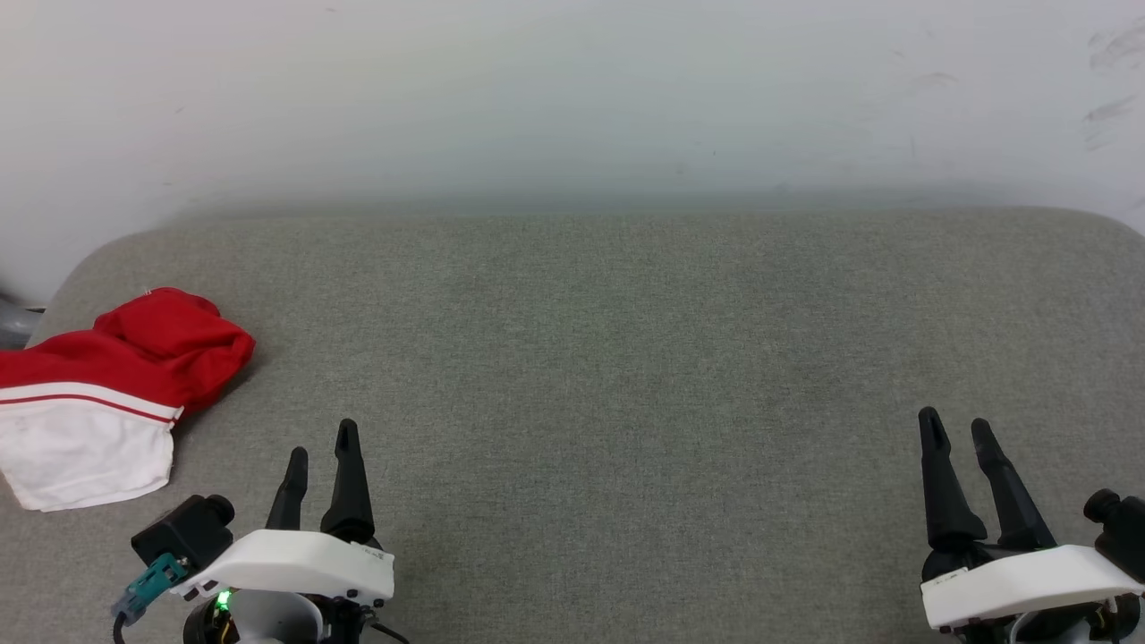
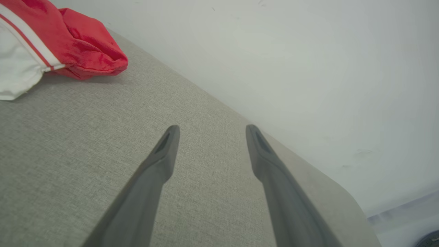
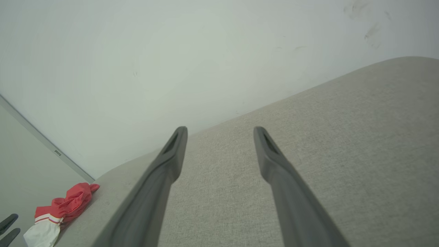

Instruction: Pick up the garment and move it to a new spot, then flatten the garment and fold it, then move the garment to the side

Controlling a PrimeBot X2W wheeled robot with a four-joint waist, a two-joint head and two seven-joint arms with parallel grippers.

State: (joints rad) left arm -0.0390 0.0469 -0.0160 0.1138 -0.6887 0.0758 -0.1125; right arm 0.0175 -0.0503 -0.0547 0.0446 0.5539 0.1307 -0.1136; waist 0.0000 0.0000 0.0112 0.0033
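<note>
Garment [image 1: 116,385] bunched at cushion [image 1: 626,358] left edge | wide stretch rightward | left end effector [image 1: 322,438], right end effector [image 1: 955,419]: released

garment [image 1: 107,394]: red jersey, white sleeve, red-white trim
state: crumpled heap
place: far left edge of grey cushion [image 1: 626,376]

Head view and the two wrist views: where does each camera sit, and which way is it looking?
Head view: on the head, looking down at the grey fabric-covered surface; left gripper and right gripper, both open, show low.
Left wrist view: on the left wrist, along its two dark fingers, toward the white wall.
Right wrist view: likewise, along the right fingers.
Shared: all three show the crumpled red-and-white jersey garment.
</note>
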